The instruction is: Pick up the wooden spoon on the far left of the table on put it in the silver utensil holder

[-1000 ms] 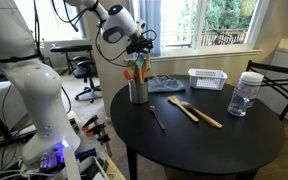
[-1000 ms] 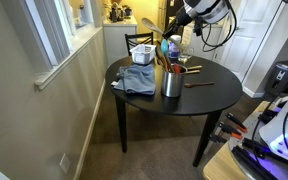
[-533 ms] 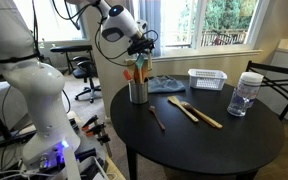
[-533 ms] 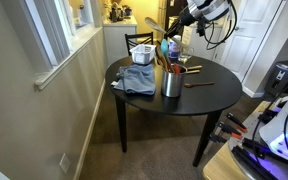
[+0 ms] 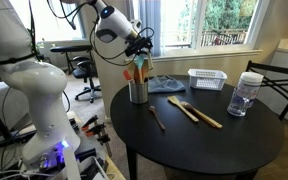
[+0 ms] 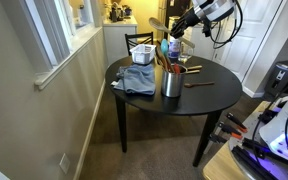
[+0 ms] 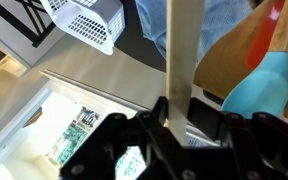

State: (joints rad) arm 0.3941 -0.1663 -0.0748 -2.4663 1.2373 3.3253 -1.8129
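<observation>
Spoon (image 7: 181, 50) hangs clear of tabletop (image 5: 204, 140), handle clamped between closed fingers (image 7: 208, 122), above silver utensil holder (image 5: 138, 90) at centre-left of frame; pick done, lowering in and release left.

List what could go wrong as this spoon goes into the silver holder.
1. The silver utensil holder is already crowded with utensils. The wooden spoon could catch on them and not slide in.
2. The holder stands near the edge of the table, so a sideways push from the spoon might tip it.
3. The gripper holds the spoon above the holder. Released there, it may bounce out.
</observation>
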